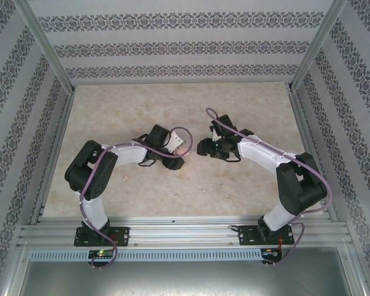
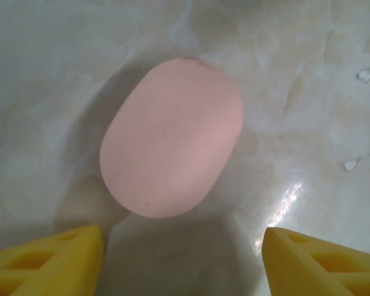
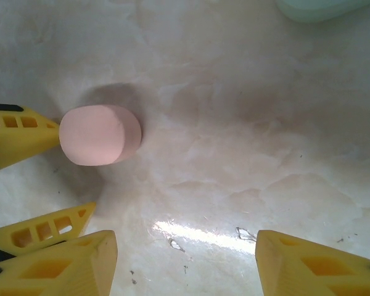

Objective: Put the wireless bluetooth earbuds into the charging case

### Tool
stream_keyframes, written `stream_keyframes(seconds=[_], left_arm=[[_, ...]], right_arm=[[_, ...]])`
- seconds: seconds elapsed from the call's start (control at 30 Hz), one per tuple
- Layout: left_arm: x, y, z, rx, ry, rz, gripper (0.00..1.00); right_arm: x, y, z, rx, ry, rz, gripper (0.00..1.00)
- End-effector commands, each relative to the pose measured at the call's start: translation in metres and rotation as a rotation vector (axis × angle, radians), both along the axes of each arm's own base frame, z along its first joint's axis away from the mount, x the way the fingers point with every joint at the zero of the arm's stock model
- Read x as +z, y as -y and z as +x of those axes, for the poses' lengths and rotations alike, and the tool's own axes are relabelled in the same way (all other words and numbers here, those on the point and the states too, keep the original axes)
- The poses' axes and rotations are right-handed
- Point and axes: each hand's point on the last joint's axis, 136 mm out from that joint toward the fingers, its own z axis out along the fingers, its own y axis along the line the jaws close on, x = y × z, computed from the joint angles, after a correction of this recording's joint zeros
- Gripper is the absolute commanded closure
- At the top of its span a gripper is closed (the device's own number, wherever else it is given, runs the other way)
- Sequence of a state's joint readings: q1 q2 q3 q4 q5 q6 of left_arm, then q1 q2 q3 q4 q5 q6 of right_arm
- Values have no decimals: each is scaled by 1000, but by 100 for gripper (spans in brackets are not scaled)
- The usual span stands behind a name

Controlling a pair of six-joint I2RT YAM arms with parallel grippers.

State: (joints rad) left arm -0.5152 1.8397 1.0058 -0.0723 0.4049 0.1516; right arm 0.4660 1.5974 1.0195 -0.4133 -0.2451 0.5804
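Marbled beige bench (image 1: 142, 111) under patterned walls, and near its middle the pink charging case (image 2: 172, 135) lies flat, lid down. Just short of the case the left jaws stand wide open, gripping nothing, one yellow fingertip (image 3: 24, 132) right beside it. Opposite the case the right jaws hover equally wide and empty; a mint-green case (image 3: 314, 7) lies apart from it.

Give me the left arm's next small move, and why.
Probably ease the left gripper forward until its open fingers straddle the pink case, ready to close. The case lies on the table just beyond the fingertips, ungripped and apparently shut, so it likely needs holding before opening.
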Motion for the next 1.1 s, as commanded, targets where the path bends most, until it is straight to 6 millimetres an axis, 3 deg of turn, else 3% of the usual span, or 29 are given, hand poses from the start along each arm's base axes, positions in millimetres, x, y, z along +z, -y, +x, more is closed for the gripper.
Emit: stream_keyframes(seconds=[0.0, 0.17, 0.33, 0.43, 0.6, 1.07], left_arm=[[8, 7, 11, -4, 37, -20, 32], [32, 23, -3, -162, 104, -116, 30], [53, 30, -27, -400, 158, -165, 18], [63, 28, -25, -449, 148, -157, 17], [50, 20, -21, -523, 115, -45, 16], [24, 28, 12, -425, 17, 72, 12]], right_arm=[[12, 2, -3, -6, 19, 36, 39], [12, 7, -3, -21, 16, 47, 39], [11, 10, -6, -35, 14, 59, 39], [8, 13, -9, -49, 12, 67, 38], [4, 16, -15, -53, 2, 67, 39], [5, 20, -16, -69, 2, 71, 38]])
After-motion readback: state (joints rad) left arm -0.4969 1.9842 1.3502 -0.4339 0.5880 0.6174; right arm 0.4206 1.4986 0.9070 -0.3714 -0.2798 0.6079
